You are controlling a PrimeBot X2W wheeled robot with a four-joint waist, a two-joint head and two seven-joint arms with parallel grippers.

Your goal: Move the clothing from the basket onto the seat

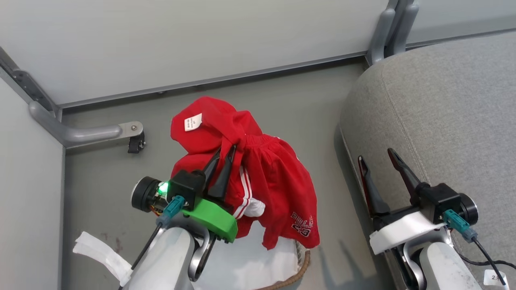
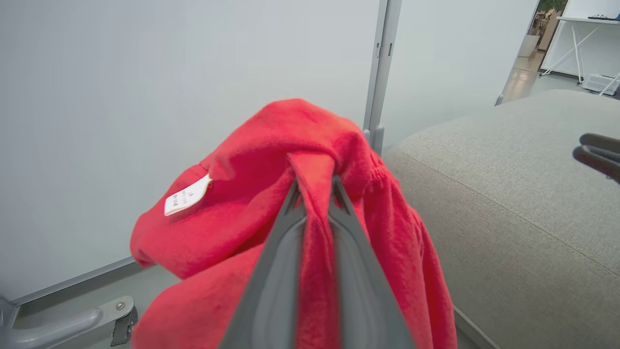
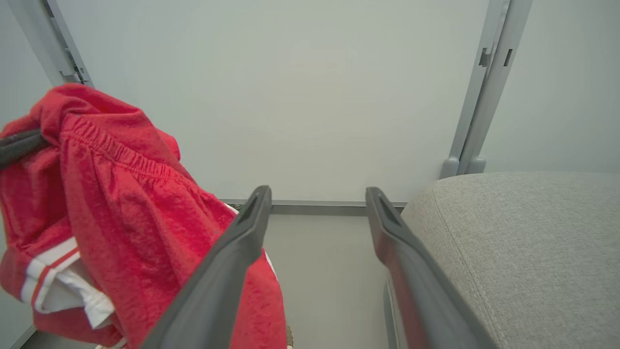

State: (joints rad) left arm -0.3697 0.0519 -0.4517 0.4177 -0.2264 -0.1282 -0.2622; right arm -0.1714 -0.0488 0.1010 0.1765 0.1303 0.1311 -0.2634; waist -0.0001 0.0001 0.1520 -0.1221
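The left gripper (image 1: 225,152) is clamped tight on a narrow bunched fold of the clothing (image 1: 274,177), close to the gathered waistband. The red garment hangs from that pinch over the basket (image 1: 305,261), its lettered hem drooping toward the white liner; whether the hem touches the liner cannot be told. The seat (image 1: 443,100) lies to the robot's right, apart from the basket, with a strip of floor (image 1: 322,100) between them. The right gripper (image 1: 375,155) hovers empty at the cushion's near edge, its jaws wide apart. The step in hand looks like a handover to the right gripper. To do it well, the left arm probably needs to rise first, so that the trailing hem clears both the wicker rim and the rounded side of the seat. It should then hold the cloth steady, because so much loose cloth hanging from so small a pinch could swing or slip under a jerk. The right gripper stands close by, so it should come to the garment and take hold of it before the left gripper lets go. The final release is best made well inside the cushion, not over its curved edge. The cloth should be lowered until it rests on the upholstery before the jaws part, since a drop near the rim risks a slide to the floor.
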